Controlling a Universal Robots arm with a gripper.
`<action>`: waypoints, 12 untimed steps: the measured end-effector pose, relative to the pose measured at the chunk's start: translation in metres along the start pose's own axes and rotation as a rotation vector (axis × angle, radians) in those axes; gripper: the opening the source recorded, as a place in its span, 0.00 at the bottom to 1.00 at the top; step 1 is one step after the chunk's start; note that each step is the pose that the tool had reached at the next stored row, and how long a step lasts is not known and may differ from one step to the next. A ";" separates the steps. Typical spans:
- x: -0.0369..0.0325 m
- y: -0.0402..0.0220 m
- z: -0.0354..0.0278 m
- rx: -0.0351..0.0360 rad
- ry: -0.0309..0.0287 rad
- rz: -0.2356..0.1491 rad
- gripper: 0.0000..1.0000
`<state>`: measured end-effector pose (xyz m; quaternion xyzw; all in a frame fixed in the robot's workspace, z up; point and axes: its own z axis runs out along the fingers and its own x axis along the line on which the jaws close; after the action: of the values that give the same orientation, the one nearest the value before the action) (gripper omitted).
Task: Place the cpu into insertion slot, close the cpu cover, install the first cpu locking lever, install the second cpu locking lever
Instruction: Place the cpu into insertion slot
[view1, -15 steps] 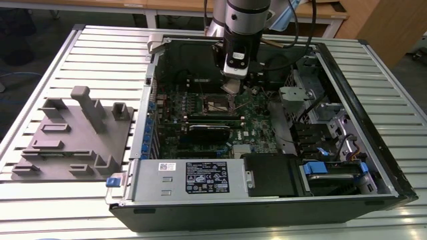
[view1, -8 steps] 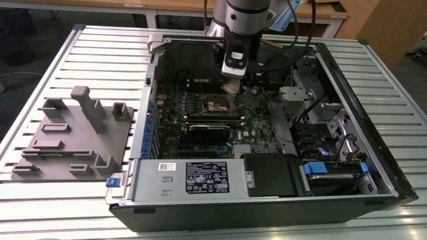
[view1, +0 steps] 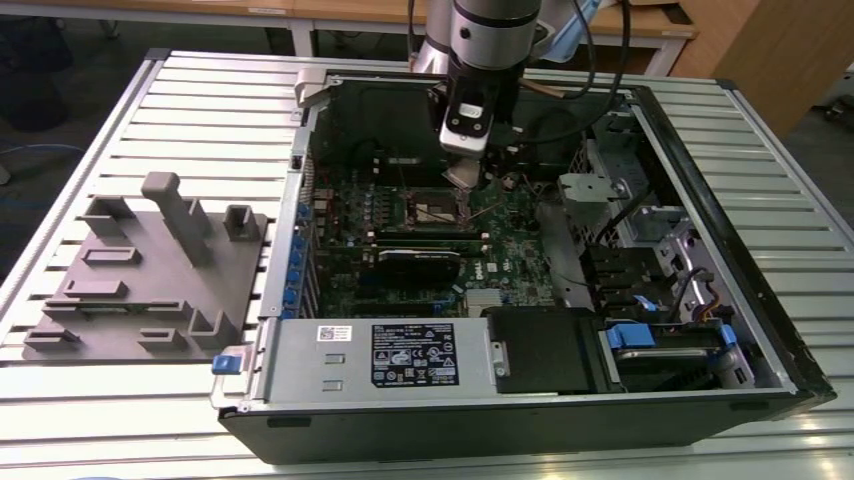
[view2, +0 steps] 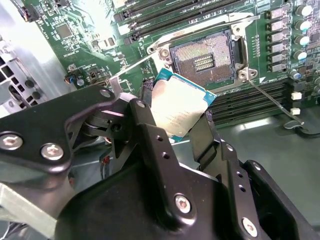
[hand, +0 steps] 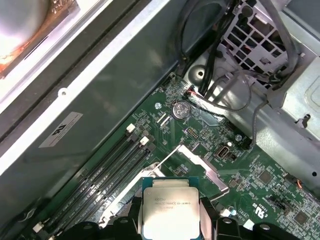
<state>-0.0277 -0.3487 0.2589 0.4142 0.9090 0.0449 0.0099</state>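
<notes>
Second wrist view: our gripper is clamped on the cpu by two opposite edges. It holds the cpu over the middle of the board, near the bare slot but not in it. We judge the cpu light, stiff and fragile underneath, so its edges are the place to grip.

cpu, flat square chip, dull silver top with a green edge, held tilted in the air just beside the insertion slot; slot square, dark pin field bare, silvery rim; cpu cover, thin silvery window frame, swung up open; two wire locking levers unlatched
</notes>
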 end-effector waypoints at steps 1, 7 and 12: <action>0.0000 0.0000 0.0000 -0.0002 -0.0004 0.005 0.54; 0.0000 0.0000 0.0001 -0.0006 -0.0028 0.032 0.54; 0.0000 0.0000 0.0001 -0.0010 -0.0041 0.046 0.54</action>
<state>-0.0277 -0.3487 0.2588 0.4352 0.8992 0.0447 0.0109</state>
